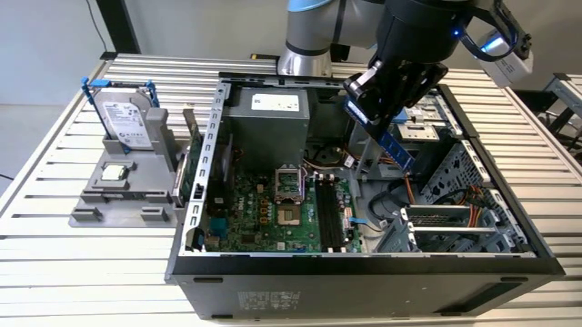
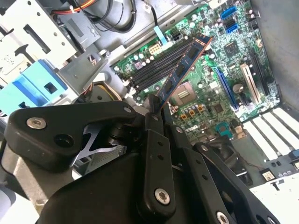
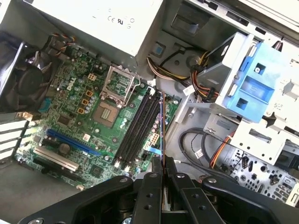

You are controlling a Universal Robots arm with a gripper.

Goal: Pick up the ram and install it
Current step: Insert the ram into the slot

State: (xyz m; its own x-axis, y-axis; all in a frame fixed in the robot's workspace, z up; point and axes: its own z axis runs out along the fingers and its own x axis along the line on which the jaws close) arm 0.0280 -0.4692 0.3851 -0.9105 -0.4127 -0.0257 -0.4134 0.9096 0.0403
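Ram: a dark blue stick held in the air over the open case, to the exterior view's right of the slots and apart from them.
Ram axis: tilted in the exterior view, with the middle in the gripper and the lower end pointing down toward the exterior view's right.
Ram, second wrist view: the chip face shows, and one end reaches out over the slots.
Ram, first wrist view: it is seen edge-on as a thin line, running roughly along the slots.
Board: green, lying flat on the case floor, with the CPU socket beside the slots.
Drive bay: a blue bracket on a metal cage, with cables below it.
Table: pale and slatted; it carries the case.
Holder: grey, at the exterior view's left of the case; a hard drive stands in it and a CPU chip lies on it.
Room: a pale wall behind, with a dark post at the exterior view's left.
Gripper: the black fingers are closed to a narrow gap and pinch the middle of the ram between them.
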